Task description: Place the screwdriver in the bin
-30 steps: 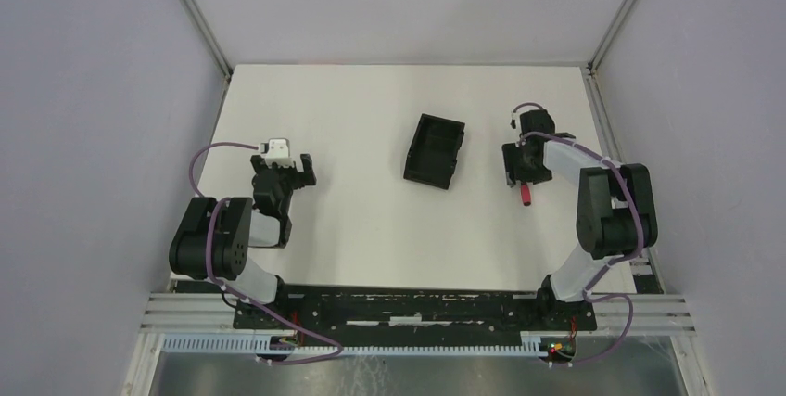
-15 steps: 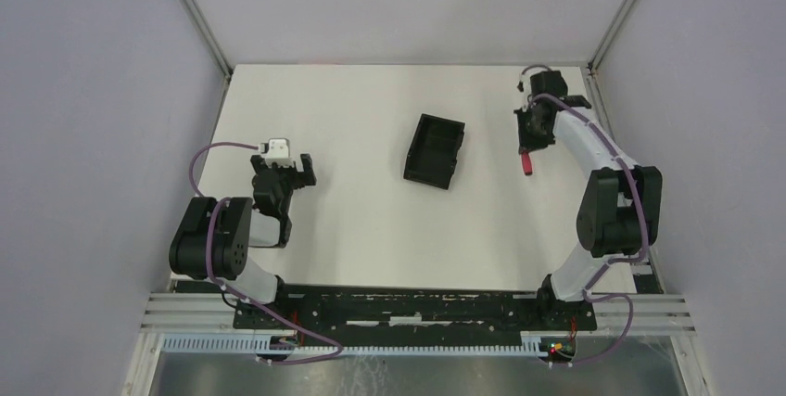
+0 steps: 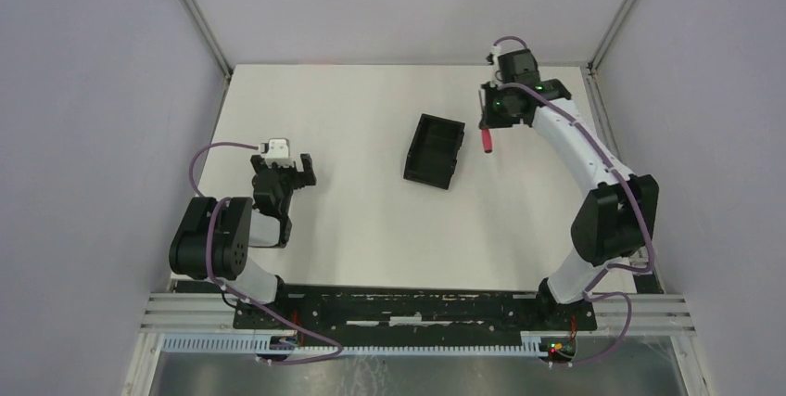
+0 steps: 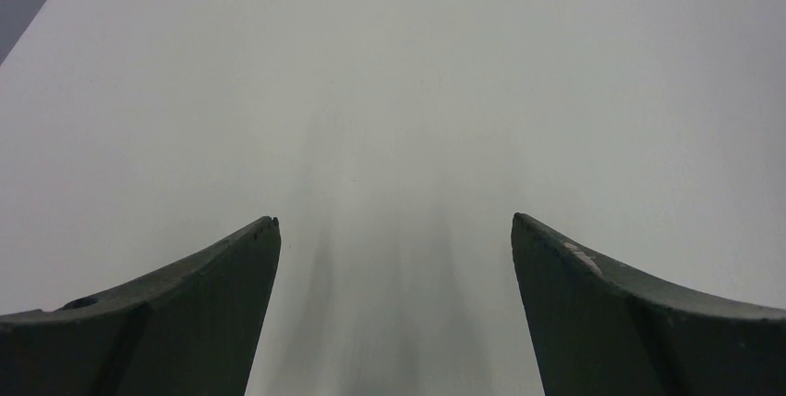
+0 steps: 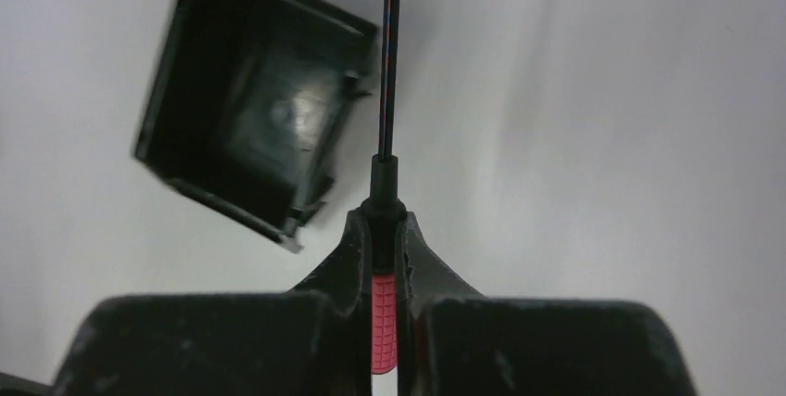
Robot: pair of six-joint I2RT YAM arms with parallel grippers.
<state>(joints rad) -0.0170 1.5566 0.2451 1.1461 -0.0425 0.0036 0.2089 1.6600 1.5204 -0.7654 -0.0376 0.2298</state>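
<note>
My right gripper is shut on the screwdriver, its red handle pinched between the jaws and its thin dark shaft pointing ahead. From above, the red handle of the screwdriver hangs below the right gripper, just right of the bin. The bin is a black open tray; in the right wrist view it lies up and to the left, below the gripper, and it holds nothing. My left gripper is open over bare table, at the left in the top view.
The white table is fenced by grey walls on three sides, with metal posts at the back corners. The right arm stretches far back along the right edge.
The right gripper has shut on the screwdriver, lifted it, and carried it back and leftward to the bin's right side. The left arm has not moved.
</note>
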